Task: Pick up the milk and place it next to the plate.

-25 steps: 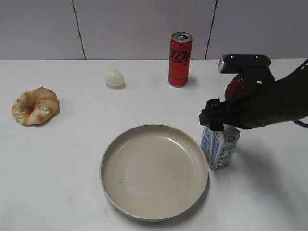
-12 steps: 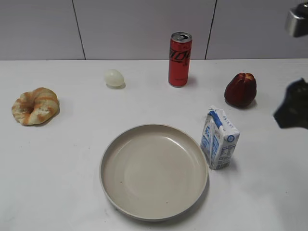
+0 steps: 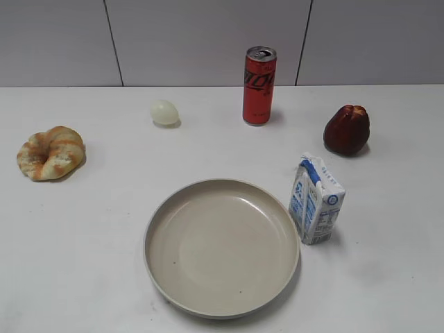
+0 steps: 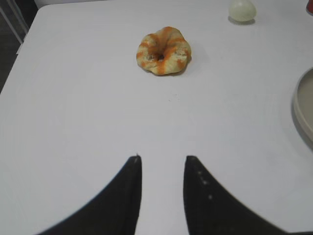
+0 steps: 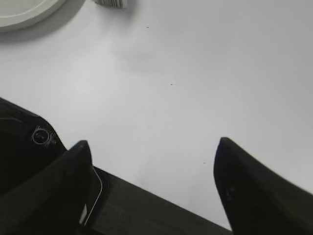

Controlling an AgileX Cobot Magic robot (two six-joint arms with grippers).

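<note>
White-and-blue, the milk [image 3: 316, 201] stood upright just right of the plate [image 3: 222, 305], unheld. Right tool [image 5: 151, 149] was spread wide; left tool [image 4: 163, 164] slightly parted. Placement appeared complete; retreat clear of the carton.

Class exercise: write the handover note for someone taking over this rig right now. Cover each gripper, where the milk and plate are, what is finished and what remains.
Left gripper: jaws slightly apart, empty, over bare table short of the bread ring.
Right gripper: jaws wide apart, empty, over bare table; neither arm shows in the exterior view.
Milk: upright on the table, just right of the plate, close to its rim.
Plate: empty, front centre.
Done: milk stands beside the plate, released.
Left: nothing apparent; perhaps just confirm the carton is stable.
</note>
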